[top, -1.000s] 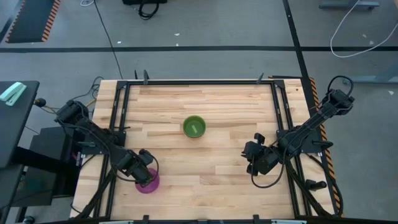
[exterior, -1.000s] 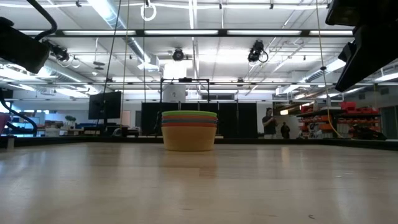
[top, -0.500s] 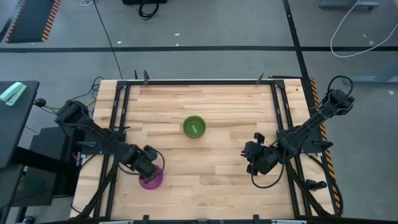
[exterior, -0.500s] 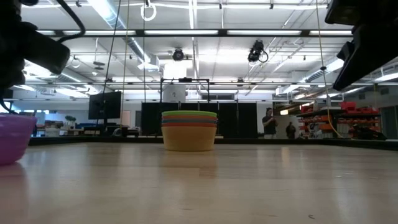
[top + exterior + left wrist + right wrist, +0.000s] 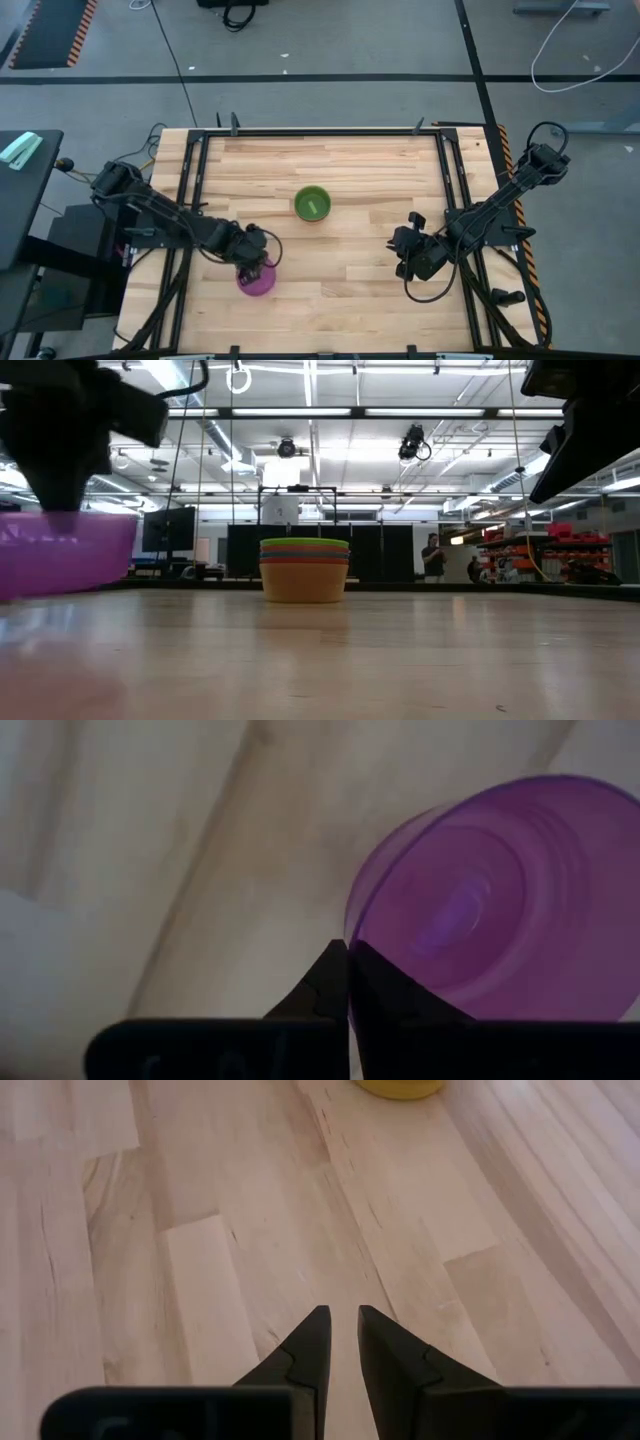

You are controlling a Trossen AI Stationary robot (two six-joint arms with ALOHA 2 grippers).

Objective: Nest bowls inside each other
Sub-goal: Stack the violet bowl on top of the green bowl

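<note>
A stack of bowls [image 5: 312,204] stands on its base at the table's middle, green on top. In the low view the stack [image 5: 304,569] has yellow lowest and orange above it. My left gripper [image 5: 249,260] is shut on a purple bowl [image 5: 257,280] near the table's near-left part, left of and nearer than the stack. That purple bowl [image 5: 62,552] shows large at the low view's left. My right gripper [image 5: 410,256] waits over the table's right part, its fingers a narrow gap apart [image 5: 342,1328], touching nothing. My left gripper pinches the purple bowl's rim [image 5: 350,932] between its two fingers, one finger on the inner side of the wall and one on the outer. The fingers come from above, pointing almost straight down. The bowl hangs below them, mouth up and lifted clear of the table.
A black metal frame [image 5: 190,180] runs round the wooden table top. Bare wood [image 5: 340,270] lies between the held bowl and my right gripper. The stack's yellow base [image 5: 400,1088] shows at the edge of the right wrist view. Beyond the table is a large hall with people far off [image 5: 432,557].
My left gripper has carried the purple bowl toward the table's right and a little toward the far edge, nearer the stack. In the low view the bowl has come in from the left and grown larger. The right arm has kept still.
</note>
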